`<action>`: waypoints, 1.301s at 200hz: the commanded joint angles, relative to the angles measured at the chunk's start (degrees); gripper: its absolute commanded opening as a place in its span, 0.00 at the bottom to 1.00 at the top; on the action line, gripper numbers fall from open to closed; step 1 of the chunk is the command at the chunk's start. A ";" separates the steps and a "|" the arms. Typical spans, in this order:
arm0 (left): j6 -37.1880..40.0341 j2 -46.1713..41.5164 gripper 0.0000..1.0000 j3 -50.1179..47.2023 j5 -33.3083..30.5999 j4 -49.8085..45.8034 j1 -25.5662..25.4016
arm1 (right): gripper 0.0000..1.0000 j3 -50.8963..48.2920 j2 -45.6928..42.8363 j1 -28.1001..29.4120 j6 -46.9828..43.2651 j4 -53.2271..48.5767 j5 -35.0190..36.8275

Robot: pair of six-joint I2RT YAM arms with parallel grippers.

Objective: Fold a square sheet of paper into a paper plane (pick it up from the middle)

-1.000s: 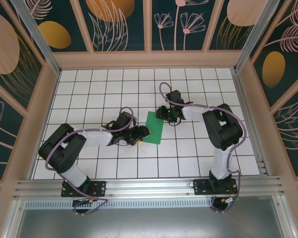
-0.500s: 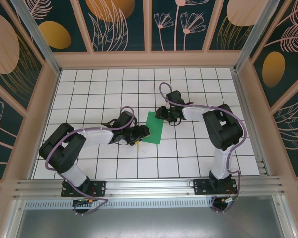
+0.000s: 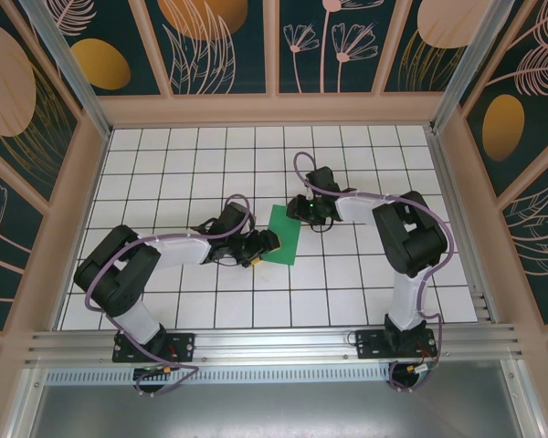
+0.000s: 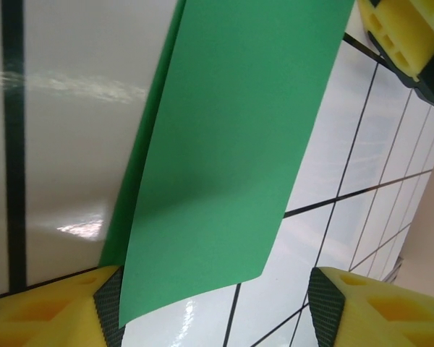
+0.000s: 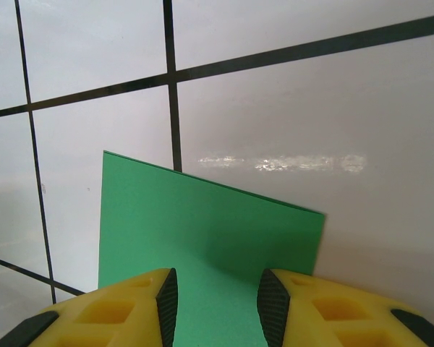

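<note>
The square sheet of paper (image 3: pixel 281 234) lies on the tiled floor as a green rectangle, seemingly folded in two. In the left wrist view its upper layer (image 4: pixel 231 144) curls up above a darker lower layer. My left gripper (image 3: pixel 263 248) is at the paper's near left corner, open wide (image 4: pixel 213 307), and its left pad (image 4: pixel 110 303) is against the paper's edge. My right gripper (image 3: pixel 303 212) sits over the far right edge. Its jaws (image 5: pixel 217 303) stand a little apart above the flat green sheet (image 5: pixel 202 224), pinching nothing.
The white grid-tiled table (image 3: pixel 192 164) is walled in by wooden-framed patterned panels (image 3: pixel 224 46). An aluminium rail (image 3: pixel 274 342) runs along the near edge by the arm bases. My right gripper's yellow fingers (image 4: pixel 401 32) appear at the top right of the left wrist view.
My left gripper has crept right onto the paper's corner and its jaws have widened. The right arm and the paper have stayed put.
</note>
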 commanded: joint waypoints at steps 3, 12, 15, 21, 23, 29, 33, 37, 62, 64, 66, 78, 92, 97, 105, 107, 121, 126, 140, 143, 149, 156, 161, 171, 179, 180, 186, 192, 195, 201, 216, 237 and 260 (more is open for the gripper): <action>1.07 0.32 0.68 0.65 1.65 2.39 -0.50 | 0.41 -3.40 6.08 -0.09 0.40 -4.50 3.02; 1.08 0.10 0.66 0.54 1.58 2.74 -0.48 | 0.41 -3.40 6.08 -0.10 0.40 -4.65 3.02; 1.10 0.02 0.65 0.53 1.60 2.89 -0.46 | 0.41 -3.40 6.06 -0.06 0.38 -4.59 2.95; 1.06 -0.12 0.64 0.44 1.82 3.37 -0.50 | 0.41 -3.40 6.02 -0.02 0.40 -4.59 2.85; 1.07 -0.23 0.64 0.37 1.80 3.54 -0.52 | 0.41 -3.40 6.02 -0.04 0.33 -4.61 2.85; 1.03 -0.45 0.62 0.27 2.01 3.97 -0.50 | 0.41 -3.40 5.95 -0.09 0.31 -4.50 2.76; 1.08 -0.60 0.61 0.21 2.04 4.22 -0.50 | 0.41 -3.37 5.93 -0.05 0.27 -4.60 2.76; 1.07 -0.80 0.60 0.17 2.20 4.57 -0.51 | 0.41 -3.39 5.94 -0.09 0.18 -4.63 2.75; 0.86 -2.00 0.54 -0.19 2.75 5.75 -0.45 | 0.40 -3.25 6.08 -0.10 0.22 -4.76 2.76; 0.72 -2.13 0.53 -0.32 2.69 5.78 -0.44 | 0.40 -3.16 6.12 -0.08 0.22 -4.76 2.76; 0.61 -2.23 0.53 -0.41 2.61 5.79 -0.46 | 0.40 -3.18 6.06 -0.07 0.22 -4.80 2.76; 0.23 -3.17 0.50 -1.04 2.52 6.46 -0.52 | 0.38 -3.31 6.11 -0.10 0.22 -4.85 2.83; 0.24 -3.88 0.47 -1.40 2.73 7.00 -0.47 | 0.38 -3.39 6.10 -0.04 0.22 -4.96 2.93; 0.18 -3.88 0.46 -1.41 2.96 7.15 -0.45 | 0.38 -3.38 6.05 -0.07 0.22 -4.96 2.94; 0.00 -3.86 0.44 -1.57 3.53 7.88 -0.48 | 0.38 -3.40 6.06 -0.09 0.22 -4.94 2.85; -0.03 -3.83 0.44 -1.58 3.61 8.07 -0.51 | 0.38 -3.40 6.05 -0.08 0.22 -4.94 2.85; -0.93 -3.62 0.43 -2.02 4.54 10.51 -0.52 | 0.37 -3.48 6.16 -0.08 0.31 -4.93 2.69; -1.33 -3.59 0.42 -2.12 4.87 11.32 -0.50 | 0.37 -3.48 6.13 -0.06 0.36 -4.93 2.67; -1.98 -3.39 0.42 -1.88 5.78 13.32 -0.46 | 0.37 -3.48 6.27 -0.08 0.40 -5.00 2.59; -2.11 -3.33 0.42 -1.78 5.97 13.62 -0.44 | 0.37 -3.47 6.24 -0.08 0.44 -5.02 2.50; -2.14 -3.29 0.42 -1.60 6.21 14.03 -0.48 | 0.37 -3.48 6.29 -0.10 0.49 -5.04 2.50; -2.22 -3.23 0.42 -1.35 6.39 14.18 -0.47 | 0.37 -3.41 6.35 -0.10 0.57 -5.02 2.34; -2.19 -3.20 0.42 -1.18 6.46 14.04 -0.52 | 0.37 -3.40 6.37 -0.04 0.58 -5.02 2.31; -1.83 -3.28 0.42 -1.06 6.39 13.25 -0.48 | 0.36 -3.31 6.33 -0.07 0.58 -5.10 2.32; -1.46 -3.54 0.42 -1.27 5.88 12.31 -0.46 | 0.36 -3.22 6.31 -0.10 0.58 -5.11 2.32; -1.45 -3.54 0.42 -1.30 5.77 12.19 -0.45 | 0.36 -3.18 6.31 -0.10 0.58 -5.11 2.32; -1.27 -3.71 0.42 -1.66 5.21 11.40 -0.49 | 0.36 -3.20 6.38 -0.10 0.58 -5.11 2.32; -0.90 -3.90 0.42 -1.98 4.69 10.52 -0.52 | 0.36 -3.22 6.31 -0.05 0.55 -5.16 2.31; -0.79 -3.98 0.43 -2.17 4.42 10.07 -0.51 | 0.36 -3.19 6.32 -0.08 0.57 -5.11 2.29; -0.57 -4.05 0.42 -2.57 3.96 9.24 -0.48 | 0.36 -3.11 6.35 -0.08 0.58 -5.11 2.32; -0.60 -4.07 0.42 -4.11 3.78 8.68 -0.52 | 0.36 -3.05 6.44 -0.03 0.55 -5.11 2.33; -1.44 -4.58 0.40 -5.92 4.93 10.67 -0.48 | 0.36 -3.06 6.67 -0.05 0.53 -5.24 2.37; -1.94 -5.06 0.36 -5.61 6.68 13.21 -0.49 | 0.36 -3.02 7.08 -0.08 0.49 -5.45 2.50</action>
